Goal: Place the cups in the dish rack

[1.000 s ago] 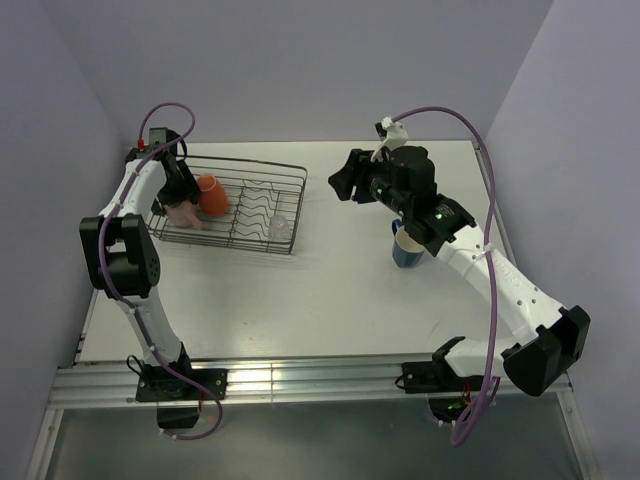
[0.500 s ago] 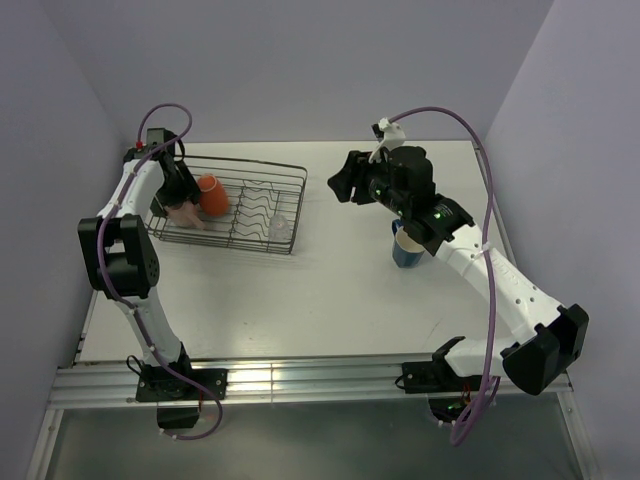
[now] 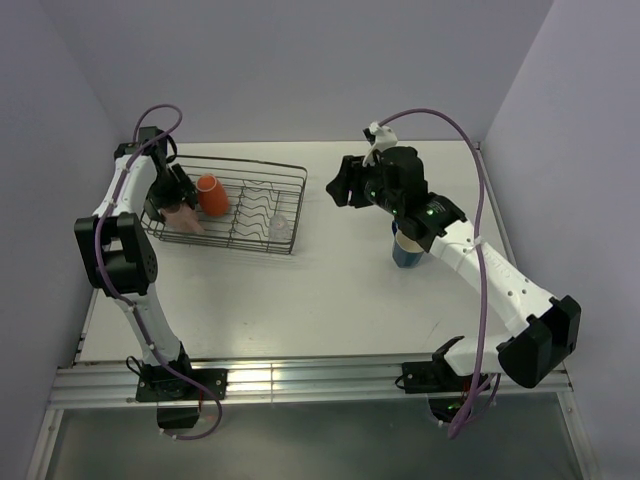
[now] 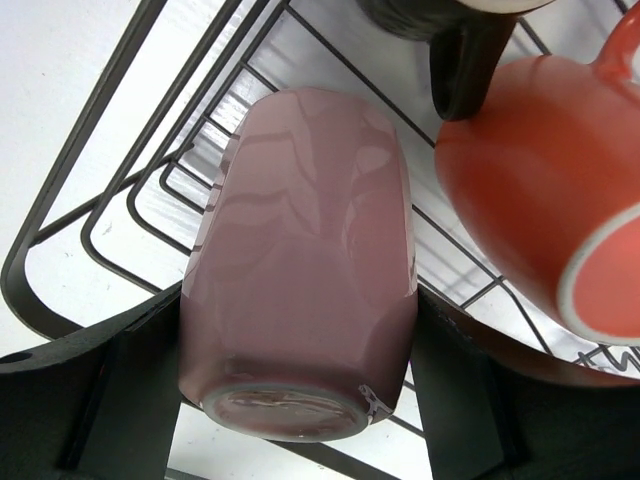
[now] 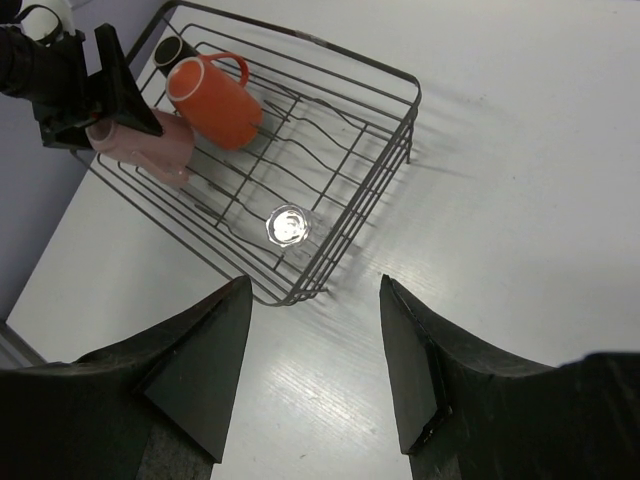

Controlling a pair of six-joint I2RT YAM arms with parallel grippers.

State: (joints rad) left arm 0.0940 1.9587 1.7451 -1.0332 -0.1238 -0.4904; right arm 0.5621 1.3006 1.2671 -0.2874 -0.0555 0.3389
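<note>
The dish rack point(image 3: 299, 210) stands at the far left of the table. My left gripper point(image 3: 178, 200) is inside its left end, shut on the pink mug point(image 4: 300, 260), which lies tilted on the wires. The orange mug point(image 3: 210, 193) lies beside it. The dark brown mug point(image 4: 470, 60) is just behind them. The clear tumbler point(image 5: 288, 225) stands upside down in the rack's near right corner. The blue mug point(image 3: 407, 250) stands on the table under my right arm. My right gripper point(image 5: 315, 370) is open and empty, above the table to the right of the rack.
The rack's upright plate dividers point(image 5: 300, 150) fill its middle. Walls close in the table at the back and on both sides. Purple cables loop above both arms.
Both wrists have shifted slightly. The pink mug stays in the left gripper at the rack's left end. The blue mug has not moved.
</note>
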